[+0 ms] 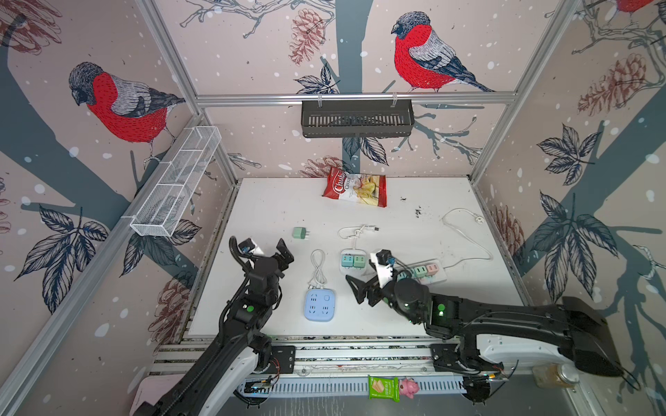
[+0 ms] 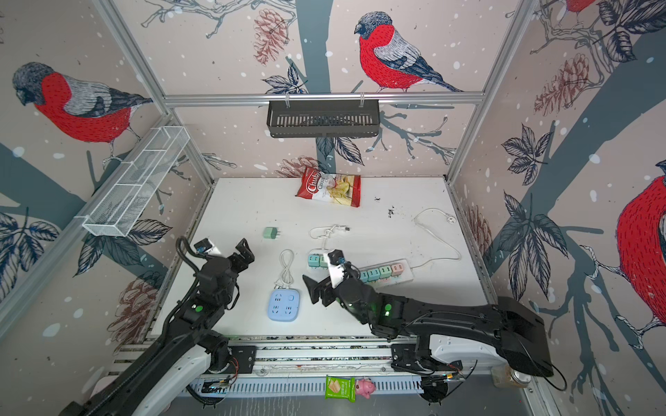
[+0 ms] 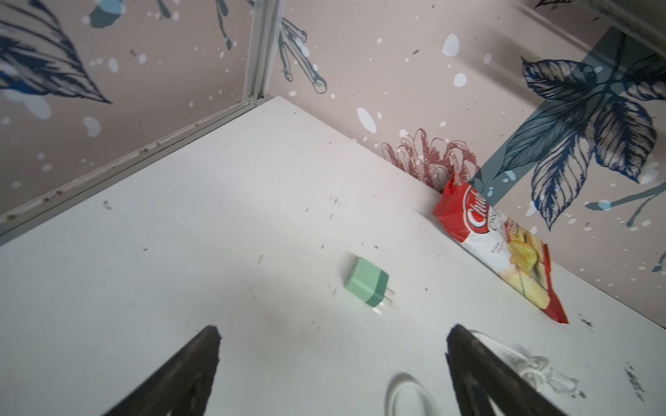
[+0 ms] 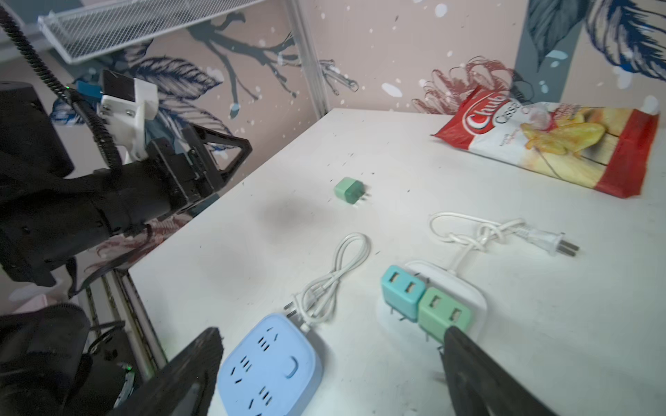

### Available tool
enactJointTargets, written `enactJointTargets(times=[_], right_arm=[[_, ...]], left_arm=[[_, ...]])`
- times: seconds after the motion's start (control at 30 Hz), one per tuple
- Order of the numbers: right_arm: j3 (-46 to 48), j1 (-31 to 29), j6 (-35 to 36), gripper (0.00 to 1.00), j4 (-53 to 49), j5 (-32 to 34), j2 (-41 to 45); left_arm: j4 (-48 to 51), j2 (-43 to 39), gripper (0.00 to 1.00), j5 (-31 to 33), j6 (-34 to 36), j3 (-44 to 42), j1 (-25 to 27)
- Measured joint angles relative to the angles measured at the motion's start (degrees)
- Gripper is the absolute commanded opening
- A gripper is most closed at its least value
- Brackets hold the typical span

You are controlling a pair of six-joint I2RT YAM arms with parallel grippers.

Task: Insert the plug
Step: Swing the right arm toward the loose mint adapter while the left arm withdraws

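Well, the red chip bag (image 1: 355,191) says "Chub". Both the left gripper (image 3: 333,333) and right gripper (image 4: 331,336) are wide open, empty. A green plug (image 3: 367,286) lies loose.

A mint-green cube plug (image 1: 299,233) lies on its side left of centre in a top view, its two prongs pointing right. Below it, well apart, a pale-blue square power strip (image 1: 319,305) lies flat, sockets upward.
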State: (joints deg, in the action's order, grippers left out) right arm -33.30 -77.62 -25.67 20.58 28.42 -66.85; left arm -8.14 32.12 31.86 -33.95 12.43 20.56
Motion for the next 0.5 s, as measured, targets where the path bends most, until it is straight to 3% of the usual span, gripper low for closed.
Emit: enactJointTargets(times=[0.1, 0.2, 0.37, 0.5], right_arm=[[-3.5, -5.6, -2.0, 0.97, -3.0, 5.0, -8.0], [-8.4, -10.3, -5.3, 0.99, -8.5, 8.4, -15.4], [-16.0, -17.0, -10.4, 1.0, -15.6, 12.5, -26.2], [-19.7, -18.1, -13.0, 1.0, -19.1, 12.9, -32.8]], left_arm=[[-5.9, -6.7, 0.97, 2.5, 0.0, -5.5, -0.4], [-9.5, -7.4, 0.97, 4.4, 0.3, -6.1, -0.7], [-13.1, -2.1, 0.97, 4.8, 0.6, -5.0, -0.9], [-13.0, 1.6, 0.97, 5.0, 0.9, -2.6, -0.9]])
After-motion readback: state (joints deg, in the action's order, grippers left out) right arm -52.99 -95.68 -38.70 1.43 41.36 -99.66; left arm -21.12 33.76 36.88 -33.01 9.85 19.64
